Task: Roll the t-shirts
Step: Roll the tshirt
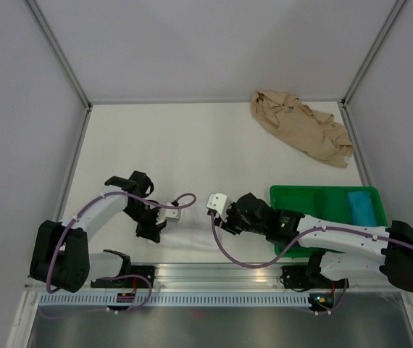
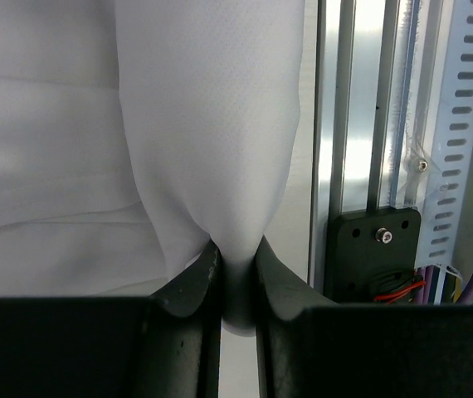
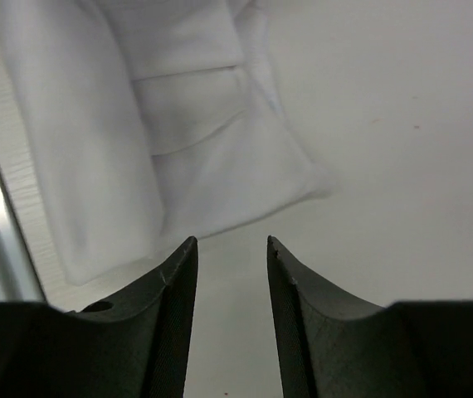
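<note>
Flat, diffuse light from above washes the pale table (image 1: 192,145) almost white, and shadows are faint and soft-edged. The white t-shirt (image 2: 212,124) nearly melts into the bright surface, its folds showing only as grey shading. Glare streaks the aluminium rail (image 2: 361,99) in the left wrist view, while the dark fingers (image 3: 174,323) in both wrist views sit blurred and underexposed
</note>
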Tool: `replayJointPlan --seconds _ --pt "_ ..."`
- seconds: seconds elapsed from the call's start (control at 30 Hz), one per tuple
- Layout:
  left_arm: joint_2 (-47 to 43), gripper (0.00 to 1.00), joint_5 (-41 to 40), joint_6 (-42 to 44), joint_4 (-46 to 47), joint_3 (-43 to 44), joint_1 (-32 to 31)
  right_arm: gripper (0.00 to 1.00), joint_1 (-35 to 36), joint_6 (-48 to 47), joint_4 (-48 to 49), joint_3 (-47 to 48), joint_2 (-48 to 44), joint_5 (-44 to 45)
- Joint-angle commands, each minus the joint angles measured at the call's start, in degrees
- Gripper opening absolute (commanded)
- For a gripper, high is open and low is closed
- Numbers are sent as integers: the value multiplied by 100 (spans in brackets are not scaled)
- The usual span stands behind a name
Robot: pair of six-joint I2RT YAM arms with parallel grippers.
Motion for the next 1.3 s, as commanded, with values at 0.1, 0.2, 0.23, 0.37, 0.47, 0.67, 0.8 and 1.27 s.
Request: replayJointPlan --seconds 0.1,0.2,0.23,0.37,0.47,0.67,0.8,1.27 --pt "-35 2 442 237 -160 240 87 46 0 182 1038 30 -747 2603" --pt "-17 2 442 176 -134 258 95 50 -27 340 2260 -637 -1659 2631" --pt "0 2 451 158 -125 258 95 55 -27 437 2533 -987 -1819 2683" --pt "-8 2 433 70 -72 267 122 81 -35 676 2460 -1149 -2321 2336" --pt "-17 2 486 -70 -46 319 122 98 -36 666 1556 -930 -2225 1667" --pt "-44 2 451 -211 -46 337 131 98 -27 1254 1049 -613 -1627 586" --pt "35 2 477 -325 51 214 131 95 113 1475 963 -622 -1024 266" --pt "-61 2 372 -607 -2 222 139 89 1221 1485 198 -420 -108 961"
